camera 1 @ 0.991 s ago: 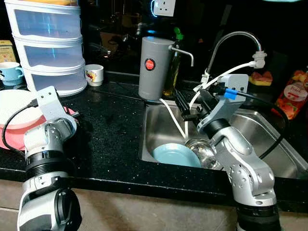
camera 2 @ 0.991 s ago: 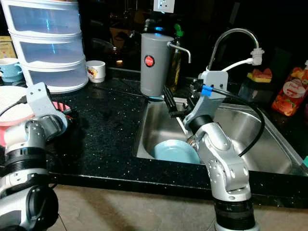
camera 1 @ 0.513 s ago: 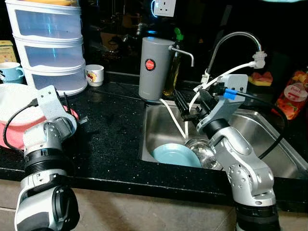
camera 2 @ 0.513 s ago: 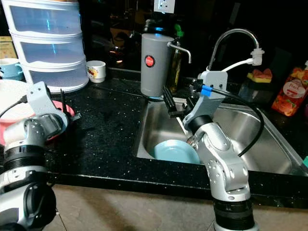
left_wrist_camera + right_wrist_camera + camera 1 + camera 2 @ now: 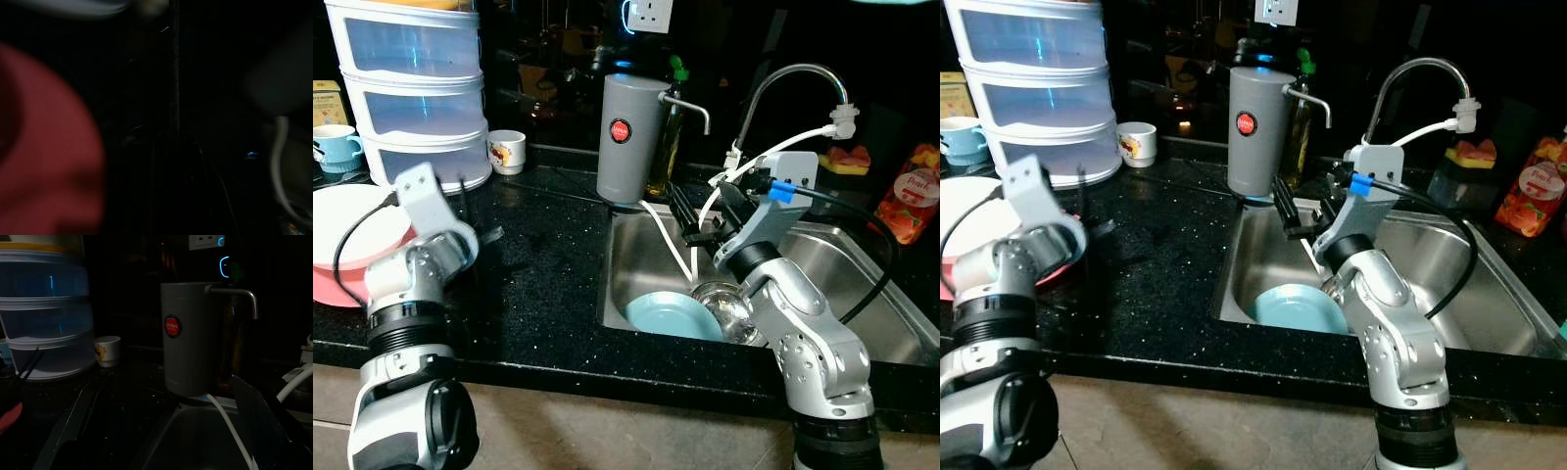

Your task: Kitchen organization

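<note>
Black speckled stone surface (image 5: 548, 264) held a steel sink (image 5: 862, 284) at right. Round light-blue plate (image 5: 671, 315) lay in the sink's near left corner, a stainless steel bowl (image 5: 724, 304) touching its right edge. Right tool (image 5: 690, 220) hovered over the sink's far left part, its two black fingers apart, holding nothing. Left tool (image 5: 475, 211) was raised over the surface just right of a pink bowl with white plate (image 5: 352, 240); could not tell if its fingers were apart. Far side: grey cylindrical water dispenser (image 5: 628, 137), clear stacked plastic drawers (image 5: 411, 88), small white cup (image 5: 506, 152).
</note>
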Available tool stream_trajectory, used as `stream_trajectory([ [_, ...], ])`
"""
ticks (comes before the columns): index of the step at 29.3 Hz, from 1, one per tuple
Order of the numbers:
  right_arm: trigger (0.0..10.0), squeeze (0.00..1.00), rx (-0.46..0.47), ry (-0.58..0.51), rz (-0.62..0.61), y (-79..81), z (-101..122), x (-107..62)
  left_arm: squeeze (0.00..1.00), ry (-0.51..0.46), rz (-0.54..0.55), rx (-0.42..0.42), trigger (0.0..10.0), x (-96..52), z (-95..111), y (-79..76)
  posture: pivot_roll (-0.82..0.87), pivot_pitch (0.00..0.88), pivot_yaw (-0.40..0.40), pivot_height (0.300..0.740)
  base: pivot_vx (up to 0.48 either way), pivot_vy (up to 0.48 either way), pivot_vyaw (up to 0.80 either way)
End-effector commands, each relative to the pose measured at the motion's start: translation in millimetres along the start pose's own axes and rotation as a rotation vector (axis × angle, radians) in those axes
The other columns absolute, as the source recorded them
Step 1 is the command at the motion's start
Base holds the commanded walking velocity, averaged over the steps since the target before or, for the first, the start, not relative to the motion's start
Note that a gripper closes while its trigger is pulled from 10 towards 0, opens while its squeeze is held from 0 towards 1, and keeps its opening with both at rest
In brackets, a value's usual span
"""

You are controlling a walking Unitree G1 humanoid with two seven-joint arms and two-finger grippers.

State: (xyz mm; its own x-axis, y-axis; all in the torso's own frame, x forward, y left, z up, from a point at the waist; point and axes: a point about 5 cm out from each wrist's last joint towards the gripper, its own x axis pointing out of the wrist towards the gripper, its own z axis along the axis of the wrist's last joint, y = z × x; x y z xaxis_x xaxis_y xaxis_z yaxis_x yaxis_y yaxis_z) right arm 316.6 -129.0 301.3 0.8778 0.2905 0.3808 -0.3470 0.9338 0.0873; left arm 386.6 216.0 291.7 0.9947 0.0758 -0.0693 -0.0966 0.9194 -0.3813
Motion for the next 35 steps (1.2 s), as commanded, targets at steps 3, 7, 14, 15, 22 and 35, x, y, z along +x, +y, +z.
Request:
stream_trajectory([
  [3, 10.0, 0.0, 0.009, -0.011, 0.025, 0.0, 5, 0.0, 0.0, -0.104, -0.335, 0.129, 10.0, -17.5, 7, -50.6, 0.18, 0.022, -0.108, 0.74, 0.0, 0.0, 0.0],
  [7, 10.0, 0.0, 0.056, 0.009, 0.094, 5.8, 3, -2.2, 0.0, -0.118, -0.515, 0.196, 10.0, -28.9, -1, -73.2, 0.17, 0.019, -0.112, 0.74, 0.0, 0.0, 0.0],
  [14, 10.0, 0.0, 0.336, 0.007, 0.287, 27.1, 6, -11.4, 0.0, -0.053, -0.878, 0.175, 10.0, -45.4, -20, -108.7, 0.15, 0.015, -0.108, 0.74, 0.0, 0.0, 0.0],
  [15, 10.0, 0.0, 0.448, 0.005, 0.334, 32.6, 7, -16.1, 0.0, 0.009, -1.033, 0.143, 10.0, -51.4, -27, -125.8, 0.13, 0.016, -0.094, 0.74, 0.0, 0.0, 0.0],
  [22, 10.0, 0.0, 0.506, -0.024, 0.343, 27.2, 12, -23.7, 0.0, 0.099, -1.241, 0.161, 10.0, -64.7, -43, -142.0, 0.09, 0.015, -0.056, 0.74, 0.0, 0.0, 0.0],
  [35, 4.0, 0.0, 0.428, -0.017, 0.115, -0.9, 8, -24.8, 0.0, 0.165, -1.378, 0.225, 10.0, -76.8, -60, -150.0, 0.08, 0.011, -0.041, 0.74, 0.0, 0.0, 0.0],
])
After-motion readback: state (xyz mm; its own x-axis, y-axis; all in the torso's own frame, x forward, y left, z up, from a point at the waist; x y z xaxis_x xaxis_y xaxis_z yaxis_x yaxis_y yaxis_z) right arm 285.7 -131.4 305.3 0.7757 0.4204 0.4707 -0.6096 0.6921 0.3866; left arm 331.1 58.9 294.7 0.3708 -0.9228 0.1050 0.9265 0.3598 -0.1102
